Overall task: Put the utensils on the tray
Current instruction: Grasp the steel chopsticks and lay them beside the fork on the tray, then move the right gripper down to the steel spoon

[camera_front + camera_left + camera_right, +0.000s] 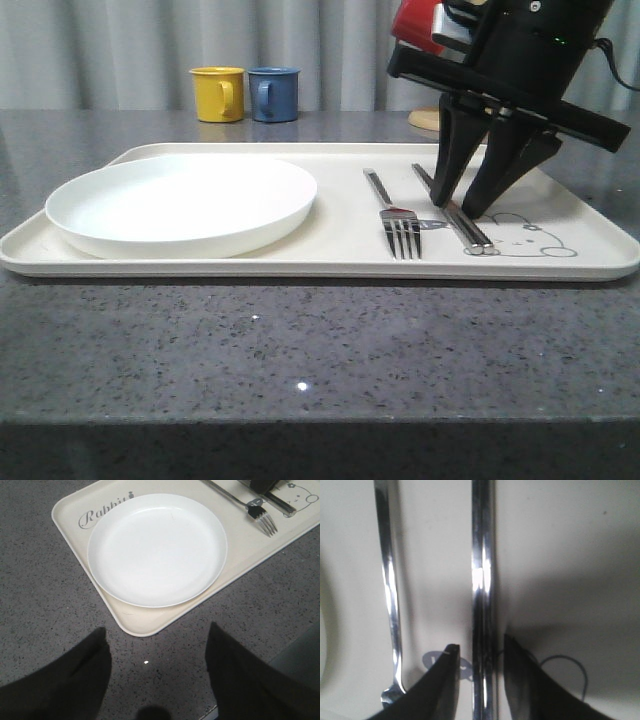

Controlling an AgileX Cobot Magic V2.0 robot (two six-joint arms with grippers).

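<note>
Straddling the chopsticks (455,213) on the tray (340,262), the right tool (457,208) stands apart; the fork (394,218) lies at their nine o'clock.

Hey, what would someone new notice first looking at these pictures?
The right claw stands low over the cream tray, its fingers astride the chopsticks at the tray's right side, a gap showing either side. A fork lies just left of them, and a big white plate covers the tray's left half.

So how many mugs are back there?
3: a yellow mug and a blue mug side by side behind the tray, yellow on the left, and a red mug partly hidden by the right claw.
</note>
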